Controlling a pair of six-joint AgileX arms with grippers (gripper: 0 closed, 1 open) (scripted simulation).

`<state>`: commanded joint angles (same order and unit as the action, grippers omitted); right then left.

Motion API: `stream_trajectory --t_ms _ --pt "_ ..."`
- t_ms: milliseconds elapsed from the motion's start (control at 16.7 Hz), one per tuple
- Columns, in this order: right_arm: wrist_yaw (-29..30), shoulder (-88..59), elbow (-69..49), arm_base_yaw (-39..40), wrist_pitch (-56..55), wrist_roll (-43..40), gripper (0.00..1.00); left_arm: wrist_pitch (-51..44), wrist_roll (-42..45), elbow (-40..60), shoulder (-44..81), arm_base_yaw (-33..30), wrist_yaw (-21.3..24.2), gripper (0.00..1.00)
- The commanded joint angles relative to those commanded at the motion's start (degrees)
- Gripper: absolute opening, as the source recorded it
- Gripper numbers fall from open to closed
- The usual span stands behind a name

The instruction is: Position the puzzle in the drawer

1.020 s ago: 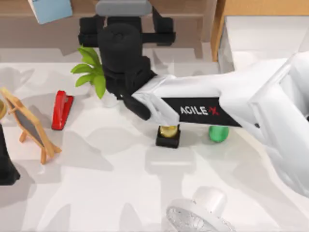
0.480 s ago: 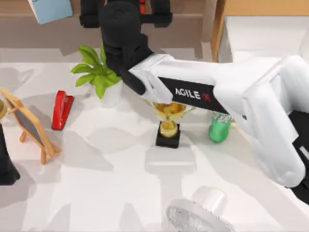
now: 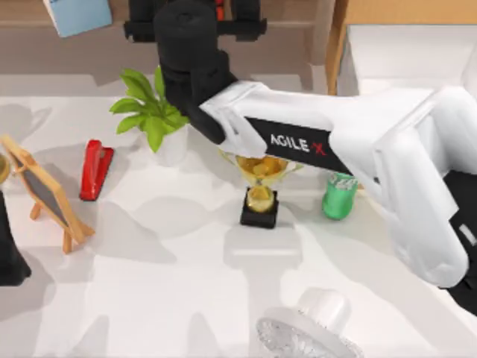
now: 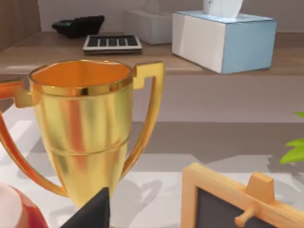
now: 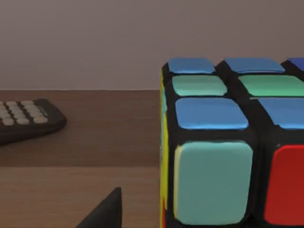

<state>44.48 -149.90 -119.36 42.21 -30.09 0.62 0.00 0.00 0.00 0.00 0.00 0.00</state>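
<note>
One puzzle [image 5: 223, 147], on brown shelf [image 5: 80, 142] at table's far edge, just ahead of right gripper [image 3: 195, 15]; finger spread: cannot tell. One drawer [image 3: 402, 52], far right. One trophy [image 3: 260, 186], one plant [image 3: 149, 112], one green can [image 3: 339, 198] under right arm. Left arm parked at left edge.
</note>
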Motion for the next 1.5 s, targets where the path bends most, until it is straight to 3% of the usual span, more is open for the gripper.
stream_trajectory --t_ms 600,1500 --pt "0.0 0.0 0.0 0.0 0.0 0.0 0.02 0.0 0.0 0.0 0.0 0.0 0.0 1.0" --pt "1.2 5.1 5.3 1.5 -0.2 0.2 0.0 0.0 0.0 0.0 0.0 0.0 0.0 1.0"
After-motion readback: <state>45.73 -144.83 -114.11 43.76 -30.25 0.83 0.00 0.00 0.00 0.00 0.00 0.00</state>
